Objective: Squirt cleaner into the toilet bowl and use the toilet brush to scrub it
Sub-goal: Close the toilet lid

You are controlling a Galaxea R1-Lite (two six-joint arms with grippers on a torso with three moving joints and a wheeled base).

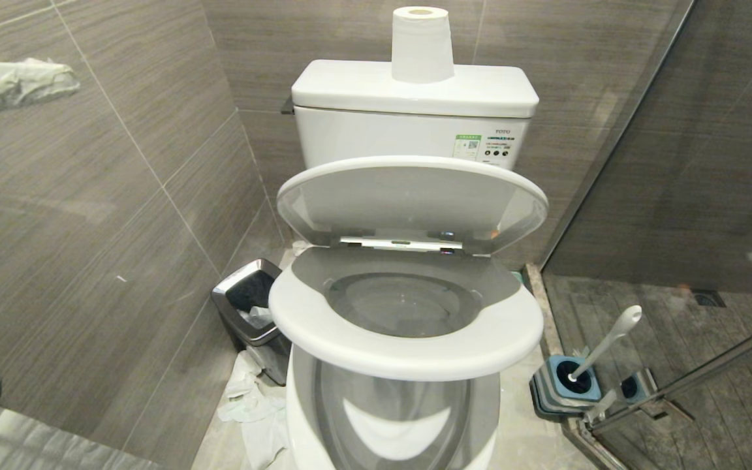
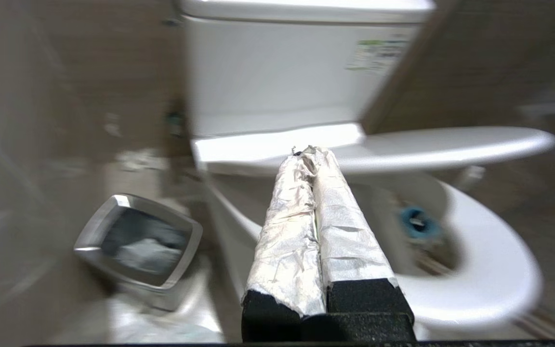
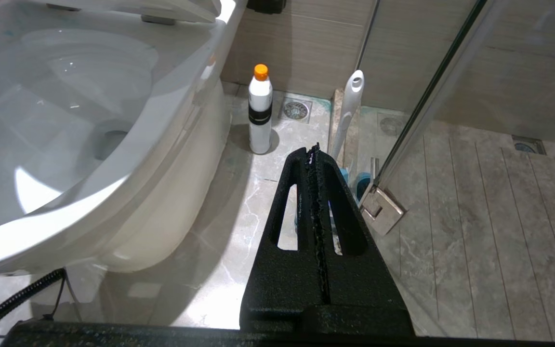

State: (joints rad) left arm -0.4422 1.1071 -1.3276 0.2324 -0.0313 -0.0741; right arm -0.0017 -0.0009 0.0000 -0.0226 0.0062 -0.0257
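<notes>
The toilet bowl is glossy white. Its seat ring is tilted up off the rim, and the lid is raised behind it. No blue cleaner shows in the bowl. The toilet brush leans in its blue-and-grey holder on the floor to the right. My left gripper, its fingers wrapped in white tape, is shut and empty at the toilet's left side. My right gripper is shut and empty above the floor, in front of the holder.
A white bottle with an orange cap stands on the floor beside the bowl. A steel bin and crumpled paper lie to the left. The glass shower door with its hinge closes off the right. A paper roll sits on the tank.
</notes>
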